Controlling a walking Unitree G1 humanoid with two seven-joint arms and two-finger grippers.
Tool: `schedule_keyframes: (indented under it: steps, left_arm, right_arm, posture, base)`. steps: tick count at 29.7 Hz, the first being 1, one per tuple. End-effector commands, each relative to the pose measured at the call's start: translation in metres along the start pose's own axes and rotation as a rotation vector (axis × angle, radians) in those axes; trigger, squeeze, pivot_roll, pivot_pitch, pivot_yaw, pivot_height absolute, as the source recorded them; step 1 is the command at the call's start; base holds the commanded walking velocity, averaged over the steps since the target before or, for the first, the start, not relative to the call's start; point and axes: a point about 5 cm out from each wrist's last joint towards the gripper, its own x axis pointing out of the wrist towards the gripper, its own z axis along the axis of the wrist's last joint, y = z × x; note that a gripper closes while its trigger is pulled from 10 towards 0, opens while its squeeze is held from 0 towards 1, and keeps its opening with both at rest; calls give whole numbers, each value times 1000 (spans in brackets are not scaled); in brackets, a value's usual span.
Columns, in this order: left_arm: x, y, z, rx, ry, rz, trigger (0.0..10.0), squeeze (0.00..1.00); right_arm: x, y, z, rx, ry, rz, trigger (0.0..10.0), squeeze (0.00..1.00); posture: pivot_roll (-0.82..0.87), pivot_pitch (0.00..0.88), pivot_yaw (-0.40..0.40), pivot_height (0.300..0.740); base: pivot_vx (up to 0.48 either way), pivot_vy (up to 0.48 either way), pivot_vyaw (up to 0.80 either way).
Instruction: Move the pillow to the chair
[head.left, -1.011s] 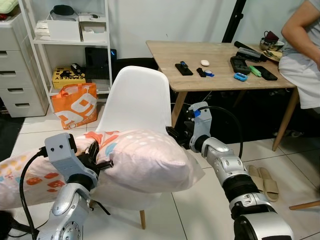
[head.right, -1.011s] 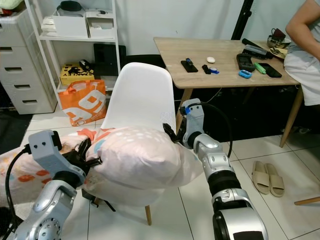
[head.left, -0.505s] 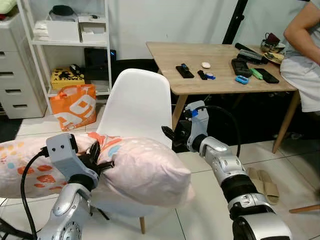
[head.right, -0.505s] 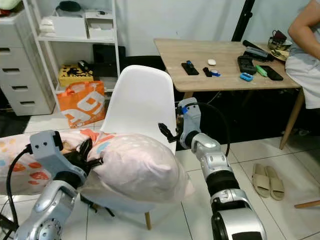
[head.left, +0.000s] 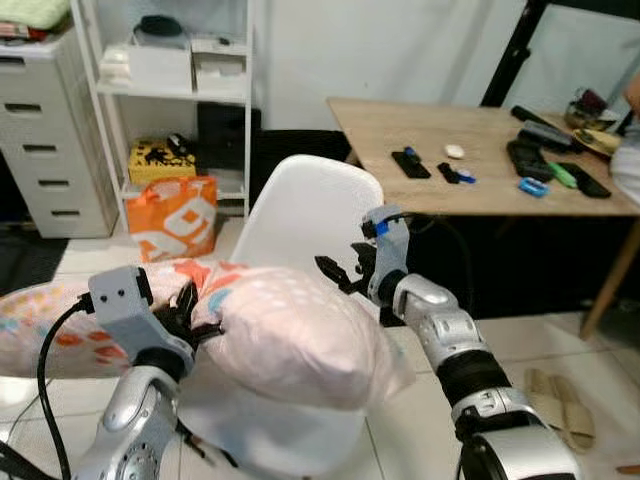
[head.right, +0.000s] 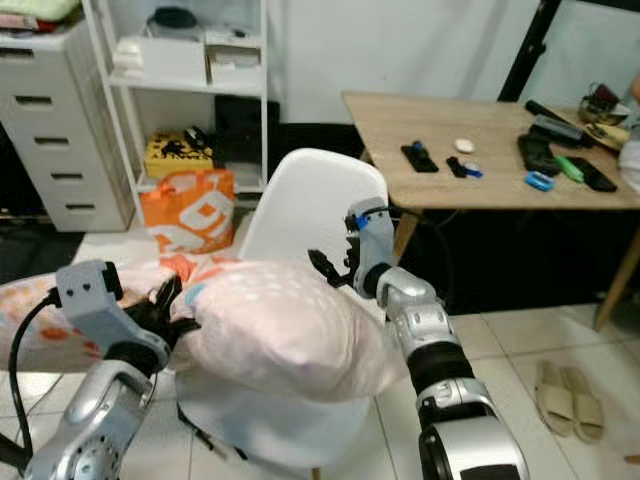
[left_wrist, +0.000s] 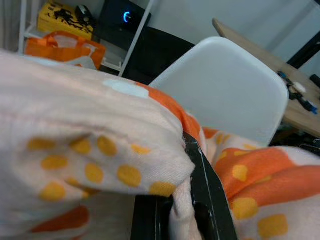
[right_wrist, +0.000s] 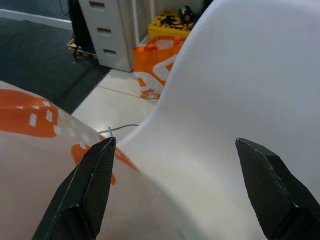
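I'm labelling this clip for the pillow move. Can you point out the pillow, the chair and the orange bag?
pillow (head.left: 290, 335), left eye view, on the pale dotted top of its near end.
chair (head.left: 310, 215), left eye view, on the white backrest.
orange bag (head.right: 188, 212), right eye view, on its printed front.

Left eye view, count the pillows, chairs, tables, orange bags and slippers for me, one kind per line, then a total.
Pillow: 1
Chair: 1
Table: 1
Orange bag: 1
Slippers: 2
Total: 6
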Motion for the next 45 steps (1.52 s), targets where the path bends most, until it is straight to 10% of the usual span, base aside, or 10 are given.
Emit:
schedule_keyframes:
  steps: [1, 8, 15, 28, 45]
  left_arm:
    - [2, -10, 14, -8, -89, -45, 10000, 0]
    - [2, -9, 10, -13, -64, -36, 10000, 0]
    - [-7, -14, -14, -213, 90, 124, 10000, 0]
    - [-7, -9, -15, -146, 96, 138, 10000, 0]
    - [-3, -66, 17, -343, 12, 59, 10000, 0]
  right_arm:
    - [-5, -7, -3, 4, 16, -13, 10000, 0]
    - [-6, -5, -9, -18, 76, 25, 10000, 0]
    - [-5, -5, -12, -84, 147, 31, 10000, 0]
    - [-2, -16, -4, -130, 184, -60, 10000, 0]
    - [0, -29, 8, -185, 207, -128, 10000, 0]
  posture:
    - [-109, 18, -116, 740]
    - [-113, 19, -115, 740]
    - [-107, 25, -118, 740]
    - [-109, 19, -124, 735]
    - [-98, 0, -138, 685]
  base:
    - [0, 0, 0]
    - [0, 0, 0]
    - [0, 0, 0]
    - [0, 0, 0]
    - [0, 0, 0]
